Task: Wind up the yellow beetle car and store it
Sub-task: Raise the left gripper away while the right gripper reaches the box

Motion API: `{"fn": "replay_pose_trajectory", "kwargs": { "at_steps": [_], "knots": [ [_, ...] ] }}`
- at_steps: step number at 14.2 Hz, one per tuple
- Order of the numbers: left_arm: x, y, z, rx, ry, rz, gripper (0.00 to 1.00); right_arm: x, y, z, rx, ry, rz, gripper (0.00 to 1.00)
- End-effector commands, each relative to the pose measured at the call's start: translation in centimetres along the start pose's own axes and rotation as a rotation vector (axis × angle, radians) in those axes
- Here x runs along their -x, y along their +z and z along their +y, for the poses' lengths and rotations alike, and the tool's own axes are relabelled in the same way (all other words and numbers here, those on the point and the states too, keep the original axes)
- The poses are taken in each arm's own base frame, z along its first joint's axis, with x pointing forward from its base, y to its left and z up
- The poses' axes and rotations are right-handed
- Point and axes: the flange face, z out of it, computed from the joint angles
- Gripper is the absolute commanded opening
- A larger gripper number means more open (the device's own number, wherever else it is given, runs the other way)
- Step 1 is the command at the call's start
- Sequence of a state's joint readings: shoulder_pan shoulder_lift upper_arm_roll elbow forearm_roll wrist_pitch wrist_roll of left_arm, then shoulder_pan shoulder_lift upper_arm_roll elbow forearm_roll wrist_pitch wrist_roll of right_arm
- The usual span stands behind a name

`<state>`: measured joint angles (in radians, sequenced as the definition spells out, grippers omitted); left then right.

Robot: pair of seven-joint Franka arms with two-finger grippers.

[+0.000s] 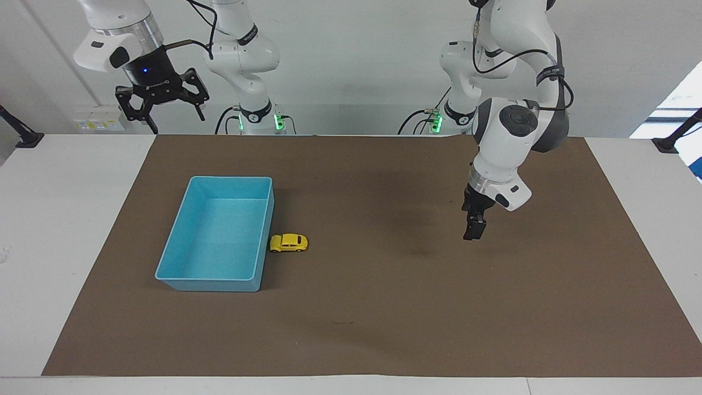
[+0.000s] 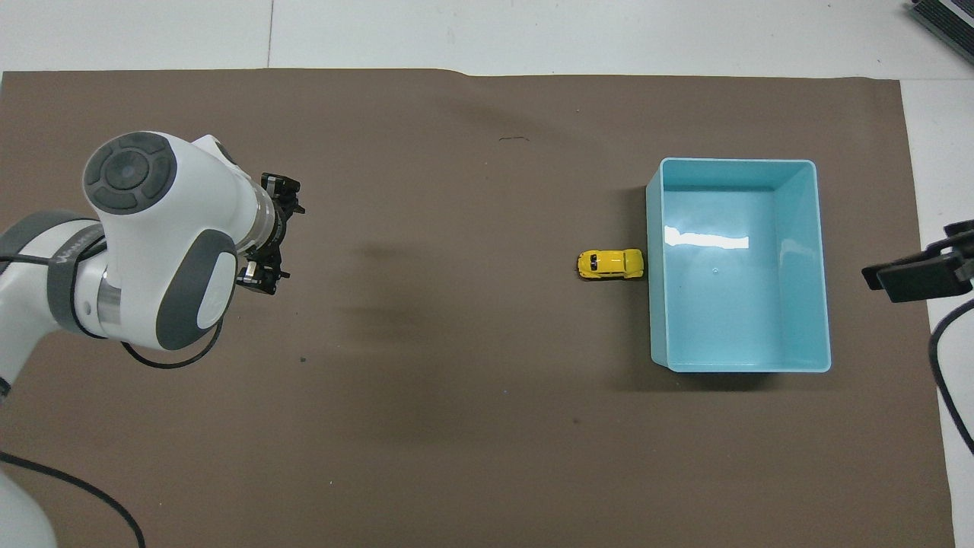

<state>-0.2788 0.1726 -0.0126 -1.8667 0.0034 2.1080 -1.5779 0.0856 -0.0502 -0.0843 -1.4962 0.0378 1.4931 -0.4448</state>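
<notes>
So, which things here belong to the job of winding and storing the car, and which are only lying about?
For the job:
- yellow beetle car, on the mat against the bin
- blue bin, holding nothing

Only lying about:
- brown mat

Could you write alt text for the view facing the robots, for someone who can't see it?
A yellow beetle car sits on a brown mat beside an empty blue bin. The left hand hangs over bare mat; the right hand is raised, open, at the table's edge.

White table (image 1: 66, 219) w/ brown mat (image 1: 384, 307) on top; on mat, blue bin (image 1: 164, 274), yellow beetle car (image 1: 288, 242) touching its wall.
</notes>
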Motion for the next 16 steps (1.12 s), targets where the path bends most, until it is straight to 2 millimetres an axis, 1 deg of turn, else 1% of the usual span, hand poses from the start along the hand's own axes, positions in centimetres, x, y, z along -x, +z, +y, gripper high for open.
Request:
{"fn": "replay_pose_trajectory", "kwargs": {
  "at_steps": [1, 2, 4, 6, 7, 8, 9, 12, 13, 14, 16],
  "knots": [
    [-1.7, -3.0, -1.6, -0.015, 0.124, 0.017, 1.00, -1.0, 1.4, -1.2, -0.016, -0.129, 0.020, 1.00],
    [-2.0, -3.9, -1.9, -0.013, 0.180, 0.018, 1.00, -1.2, 1.7, -1.4, -0.016, -0.180, 0.019, 1.00],
    [-2.7, -4.7, -2.2, -0.014, 0.268, 0.017, 1.00, -1.5, 2.4, -1.2, -0.018, -0.196, 0.013, 1.00],
    [-3.0, -5.0, -2.5, -0.025, 0.354, 0.013, 1.00, -2.5, 3.3, -2.6, -0.026, -0.250, 0.004, 1.00],
    [-3.1, -5.3, -2.8, -0.034, 0.411, 0.011, 1.00, -3.2, 4.0, -2.5, -0.024, -0.281, 0.006, 1.00],
    [-3.6, -5.5, -3.0, -0.036, 0.473, 0.010, 1.00, -4.0, 4.9, -2.6, -0.021, -0.346, 0.009, 1.00],
    [-4.7, -5.9, -3.1, -0.031, 0.524, 0.010, 1.00, -5.0, 5.7, -3.6, -0.023, -0.415, 0.007, 1.00],
    [-5.9, -6.6, -3.7, -0.046, 0.683, 0.001, 1.00, -6.8, 8.0, -5.0, -0.018, -0.572, -0.011, 1.00],
    [-6.2, -6.9, -3.8, -0.043, 0.734, 0.002, 1.00, -7.2, 8.6, -5.0, -0.019, -0.632, -0.013, 1.00],
    [-7.1, -7.1, -3.9, -0.040, 0.789, 0.003, 1.00, -7.5, 9.2, -4.9, -0.021, -0.679, -0.016, 1.00],
    [-7.2, -7.5, -4.0, -0.040, 0.882, 0.002, 1.00, -8.1, 10.3, -5.2, -0.020, -0.761, -0.014, 1.00]
  ]
}}
